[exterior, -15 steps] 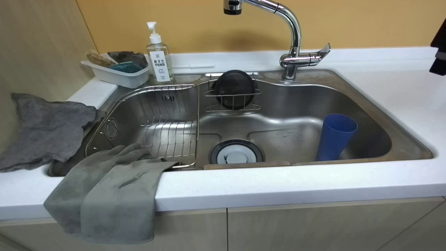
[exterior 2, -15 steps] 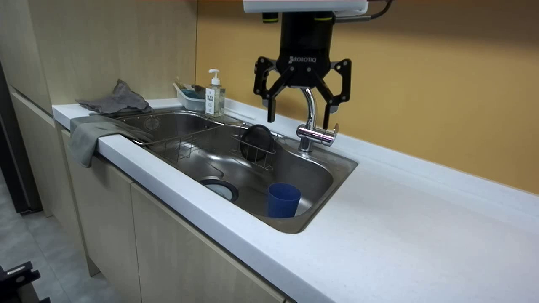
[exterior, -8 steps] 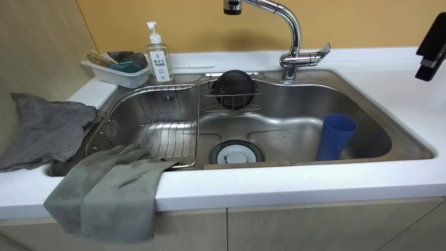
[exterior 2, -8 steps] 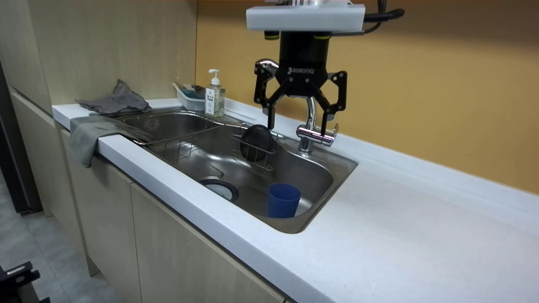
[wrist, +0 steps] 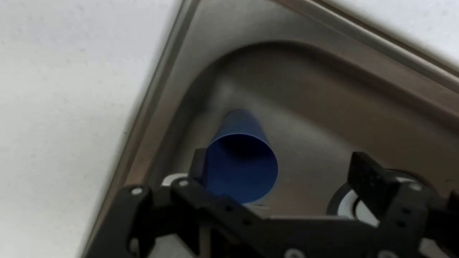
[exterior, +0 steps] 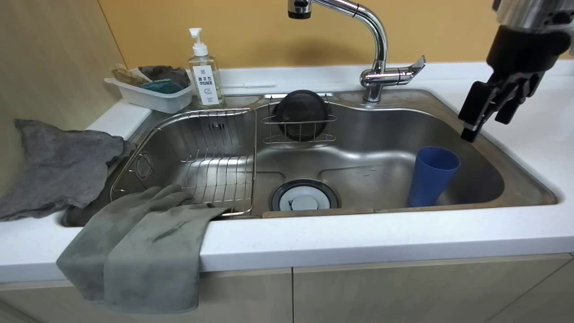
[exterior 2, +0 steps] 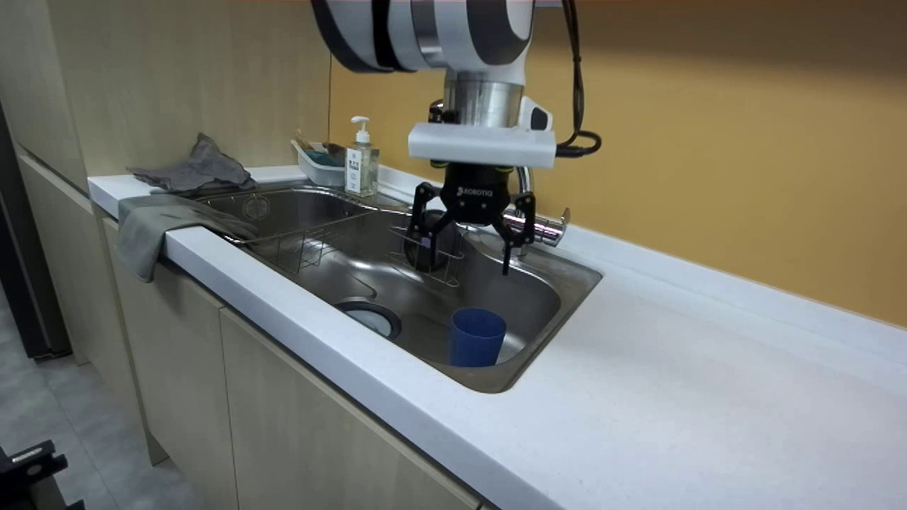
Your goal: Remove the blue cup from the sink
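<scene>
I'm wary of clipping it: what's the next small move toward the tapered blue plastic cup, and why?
Probably nudge the open black two-finger gripper sideways, centring the cup before lowering: in the wrist view the cup sits nearer one finger than the other.

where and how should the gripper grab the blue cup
Probably from above, closing around the upper part of the blue cup, just below its rim. Its mouth faces up, no handle shows, it narrows toward the base, and the walls of the sink would likely hamper a side approach. The open gripper looks wide enough.
</scene>
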